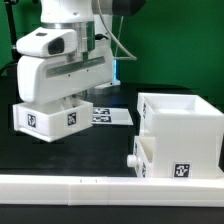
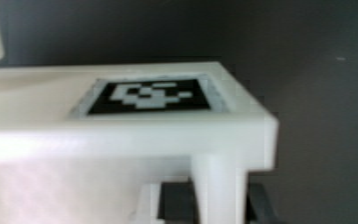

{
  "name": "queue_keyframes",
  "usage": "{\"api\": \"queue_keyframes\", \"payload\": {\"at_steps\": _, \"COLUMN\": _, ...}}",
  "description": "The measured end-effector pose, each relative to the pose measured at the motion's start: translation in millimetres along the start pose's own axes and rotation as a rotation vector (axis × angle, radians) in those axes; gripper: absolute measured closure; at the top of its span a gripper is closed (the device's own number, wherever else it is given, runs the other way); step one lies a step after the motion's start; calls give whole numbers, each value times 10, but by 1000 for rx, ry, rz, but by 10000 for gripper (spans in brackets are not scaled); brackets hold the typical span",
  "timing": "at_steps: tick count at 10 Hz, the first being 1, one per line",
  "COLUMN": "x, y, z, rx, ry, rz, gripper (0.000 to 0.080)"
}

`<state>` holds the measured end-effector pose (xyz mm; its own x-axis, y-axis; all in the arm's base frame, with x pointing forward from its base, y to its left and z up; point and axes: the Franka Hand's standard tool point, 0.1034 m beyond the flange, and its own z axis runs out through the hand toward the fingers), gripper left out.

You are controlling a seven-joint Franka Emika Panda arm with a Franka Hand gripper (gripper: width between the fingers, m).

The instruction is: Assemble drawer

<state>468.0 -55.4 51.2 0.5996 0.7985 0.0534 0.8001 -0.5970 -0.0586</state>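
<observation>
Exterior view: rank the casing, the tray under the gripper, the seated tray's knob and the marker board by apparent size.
1. Casing
2. Tray under the gripper, though it may sit nearer the camera
3. Marker board, partly hidden, so unsure
4. Knob

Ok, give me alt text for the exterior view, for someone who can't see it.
The tool holds up a small white tray bearing black-and-white tags, on the exterior view's left of a dark table. On the right stands the large white casing with a knobbed tray in its lower slot; the marker board lies behind, a white rail in front.
</observation>
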Motion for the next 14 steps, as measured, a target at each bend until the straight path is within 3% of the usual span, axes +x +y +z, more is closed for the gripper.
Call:
{"api": "queue_keyframes", "payload": {"at_steps": 2, "x": 162, "y": 127, "z": -42, "rx": -13, "ry": -25, "rz": -190, "gripper": 761}}
{"api": "queue_keyframes", "payload": {"at_steps": 7, "x": 101, "y": 146, "z": 4, "rx": -3, "ry": -47, "rz": -543, "gripper": 761}}
{"api": "queue_keyframes", "payload": {"at_steps": 12, "x": 539, "y": 425, "z": -115, "rx": -33, "ry": -38, "rz": -622, "gripper": 761}}
{"api": "queue_keyframes", "payload": {"at_steps": 14, "x": 506, "y": 413, "z": -95, "rx": -27, "ry": -39, "rz": -618, "gripper": 761}}
